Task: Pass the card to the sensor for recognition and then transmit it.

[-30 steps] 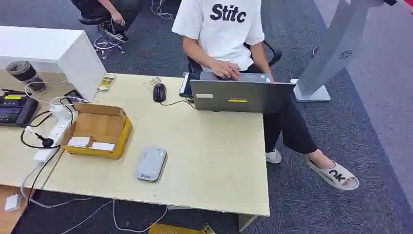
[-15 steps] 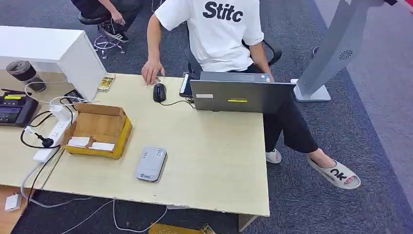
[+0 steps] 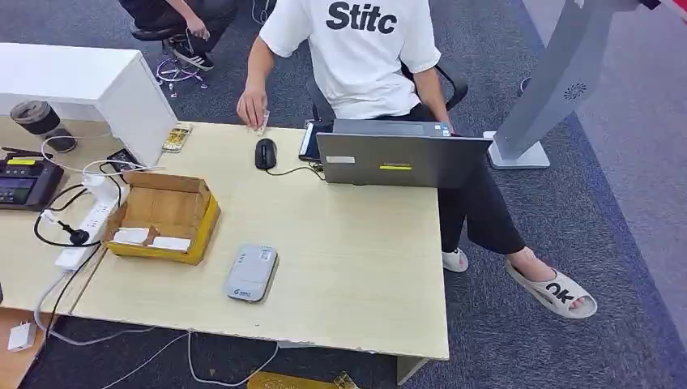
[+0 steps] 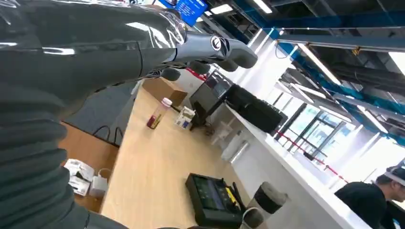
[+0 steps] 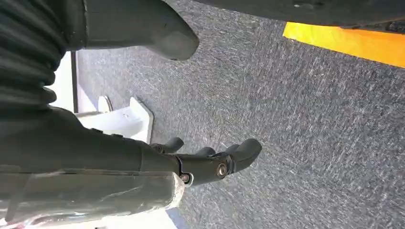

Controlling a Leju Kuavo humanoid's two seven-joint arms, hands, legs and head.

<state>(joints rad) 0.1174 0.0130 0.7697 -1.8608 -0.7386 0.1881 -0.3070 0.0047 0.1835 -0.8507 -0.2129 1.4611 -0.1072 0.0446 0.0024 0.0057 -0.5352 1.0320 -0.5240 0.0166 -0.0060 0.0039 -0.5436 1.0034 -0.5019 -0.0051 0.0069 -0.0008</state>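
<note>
White cards (image 3: pixel 132 236) lie in an open yellow cardboard box (image 3: pixel 166 207) at the left of the light wooden table (image 3: pixel 356 267). The grey card sensor (image 3: pixel 252 273) lies flat just right of the box, near the front edge. In the left wrist view my left hand (image 4: pixel 210 47) hangs in the air beside a long desk, fingers stretched out and holding nothing. My right hand (image 5: pixel 210 162) hangs over grey carpet with its fingers apart and empty.
A person in a white shirt (image 3: pixel 364 57) sits behind a grey laptop (image 3: pixel 389 160), one hand (image 3: pixel 253 108) holding something small over the table's far edge. A mouse (image 3: pixel 265 153), a power strip (image 3: pixel 87 231) with cables, a black terminal (image 3: pixel 24 182) and a white partition (image 3: pixel 89 85) stand nearby.
The person's hand left the laptop, reached to the table's far edge by the mouse and now lifts a small item there. The box and sensor stay put.
</note>
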